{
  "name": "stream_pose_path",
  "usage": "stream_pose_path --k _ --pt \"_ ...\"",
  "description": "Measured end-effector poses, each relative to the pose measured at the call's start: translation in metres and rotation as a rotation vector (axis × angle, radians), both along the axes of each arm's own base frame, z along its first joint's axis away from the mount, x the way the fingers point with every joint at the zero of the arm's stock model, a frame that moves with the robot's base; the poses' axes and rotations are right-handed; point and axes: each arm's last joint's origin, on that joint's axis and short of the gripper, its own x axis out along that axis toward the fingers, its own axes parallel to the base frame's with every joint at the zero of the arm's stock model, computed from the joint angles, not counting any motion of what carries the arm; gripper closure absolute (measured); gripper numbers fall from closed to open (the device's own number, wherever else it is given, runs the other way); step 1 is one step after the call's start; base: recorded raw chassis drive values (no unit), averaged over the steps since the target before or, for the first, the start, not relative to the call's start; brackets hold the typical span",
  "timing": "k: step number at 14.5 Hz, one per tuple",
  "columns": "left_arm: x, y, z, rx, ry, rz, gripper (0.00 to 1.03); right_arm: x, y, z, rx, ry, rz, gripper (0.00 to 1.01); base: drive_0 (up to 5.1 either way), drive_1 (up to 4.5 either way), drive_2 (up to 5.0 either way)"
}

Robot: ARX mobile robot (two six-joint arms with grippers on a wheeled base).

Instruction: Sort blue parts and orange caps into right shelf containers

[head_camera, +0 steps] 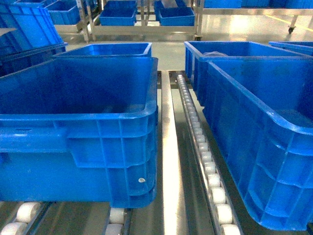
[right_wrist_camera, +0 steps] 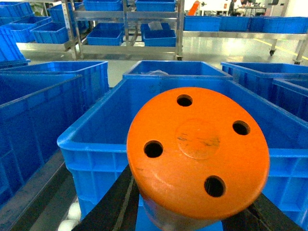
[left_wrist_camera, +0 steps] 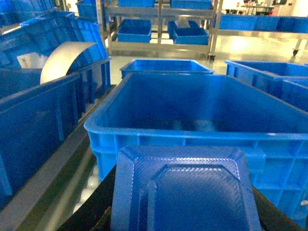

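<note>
Between my right fingers (right_wrist_camera: 120,202) an orange cap (right_wrist_camera: 197,159) sits clamped before a blue crate (right_wrist_camera: 96,144); my left gripper (left_wrist_camera: 180,226) pinches a blue part (left_wrist_camera: 183,192). I should clear each rim, then release low.

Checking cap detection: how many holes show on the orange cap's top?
4, spread around the flat top of the orange cap in the right wrist view: upper middle, right, lower right, left. None look hidden.

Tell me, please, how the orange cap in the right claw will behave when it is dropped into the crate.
The orange cap looks like rigid plastic, so it should not bend. Its round body may roll or bounce inside the blue crate. Its smooth surface could slip between the claw's fingers.
</note>
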Motion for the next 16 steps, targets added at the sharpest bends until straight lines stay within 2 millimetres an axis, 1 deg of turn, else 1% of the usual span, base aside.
stream_pose_path --k 16 --pt "0.0 -0.0001 0.0003 0.0 -0.003 -0.001 0.6 0.0 0.0 -0.0001 0.0 0.001 0.0 0.6 0.0 0.0 0.0"
